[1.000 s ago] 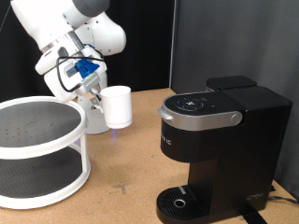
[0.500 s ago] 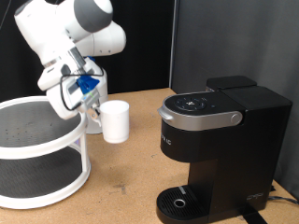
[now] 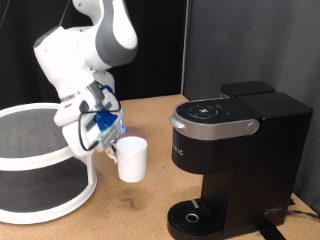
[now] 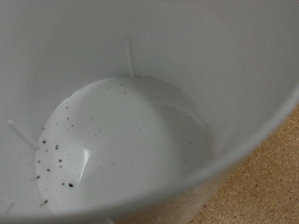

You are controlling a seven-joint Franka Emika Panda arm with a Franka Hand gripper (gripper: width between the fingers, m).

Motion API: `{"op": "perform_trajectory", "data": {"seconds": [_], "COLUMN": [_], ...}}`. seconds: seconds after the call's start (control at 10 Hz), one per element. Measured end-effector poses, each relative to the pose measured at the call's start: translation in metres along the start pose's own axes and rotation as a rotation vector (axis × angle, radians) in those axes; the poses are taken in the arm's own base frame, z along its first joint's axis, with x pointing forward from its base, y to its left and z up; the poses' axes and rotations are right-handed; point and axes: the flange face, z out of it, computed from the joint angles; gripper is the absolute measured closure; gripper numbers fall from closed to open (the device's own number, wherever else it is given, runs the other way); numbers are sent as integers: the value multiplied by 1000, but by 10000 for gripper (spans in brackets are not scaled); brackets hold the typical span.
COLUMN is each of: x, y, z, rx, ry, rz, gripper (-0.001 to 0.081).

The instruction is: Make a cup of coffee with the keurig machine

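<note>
The white cup (image 3: 132,158) hangs upright in the air left of the keurig machine (image 3: 235,150) in the exterior view. My gripper (image 3: 112,143) is shut on the cup's left side and hides its handle. The machine is black, its silver-rimmed lid is down, and its round drip tray (image 3: 192,215) is bare. The wrist view looks down into the cup (image 4: 131,131), which is empty apart from dark specks on its bottom. My fingers do not show there.
A white two-tier round rack (image 3: 40,160) stands at the exterior view's left, close behind the arm. The brown tabletop (image 3: 130,215) lies under the cup. A dark curtain is at the back.
The arm has carried the cup down and towards the exterior view's bottom right, from beside the rack's top tier to a lower spot closer to the machine's front.
</note>
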Motion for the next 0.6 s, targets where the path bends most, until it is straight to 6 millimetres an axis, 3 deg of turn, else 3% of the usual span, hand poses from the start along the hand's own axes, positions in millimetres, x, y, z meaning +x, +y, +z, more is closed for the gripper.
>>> {"op": "perform_trajectory", "data": {"seconds": [0.3, 0.6], "x": [-7, -6], "y": [5, 7], "z": [33, 54], "rx": [-11, -4], "ry": [-2, 19], "rz": [2, 11], "gripper": [743, 743]}}
